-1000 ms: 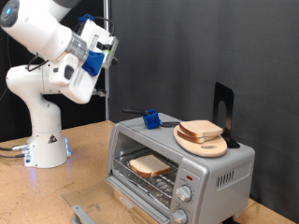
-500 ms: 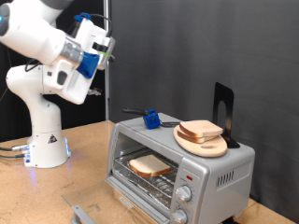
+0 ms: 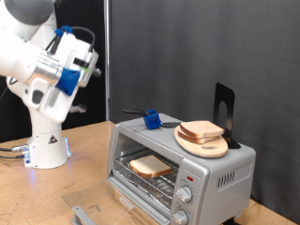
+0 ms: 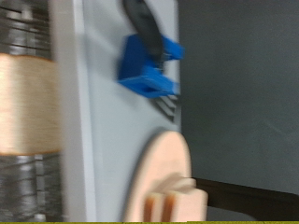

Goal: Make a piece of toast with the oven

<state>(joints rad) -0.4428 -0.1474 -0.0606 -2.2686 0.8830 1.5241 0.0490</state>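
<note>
The piece of toast (image 3: 150,167) is seen lying flat on the wire rack (image 3: 141,178) inside the oven (image 3: 178,169), towards the exterior view's left of the cavity, so the loading step is judged done. The glass door (image 3: 94,208) is folded down and open at the exterior view's bottom; it is not yet shut, and the two knobs (image 3: 185,195) at the front panel are untouched by the arm, so closing and switching on are judged to be left. No glow is visible in the cavity. On the oven's roof a round wooden board (image 3: 202,142) carries a pile of slices (image 3: 201,129); a blue holder with a fork-like tool (image 3: 150,118) rests beside it, and a black stand (image 3: 223,112) is set behind. The gripper (image 3: 82,64) is raised high at the exterior view's upper left, well apart from the oven and from the worktop (image 3: 56,192). Nothing is seen between the jaws, and nothing is touched by them; they are spread open. In the wrist view the oven roof, the blue holder (image 4: 148,65) and the board's edge (image 4: 168,182) are seen, blurred, with no fingertips in frame.
</note>
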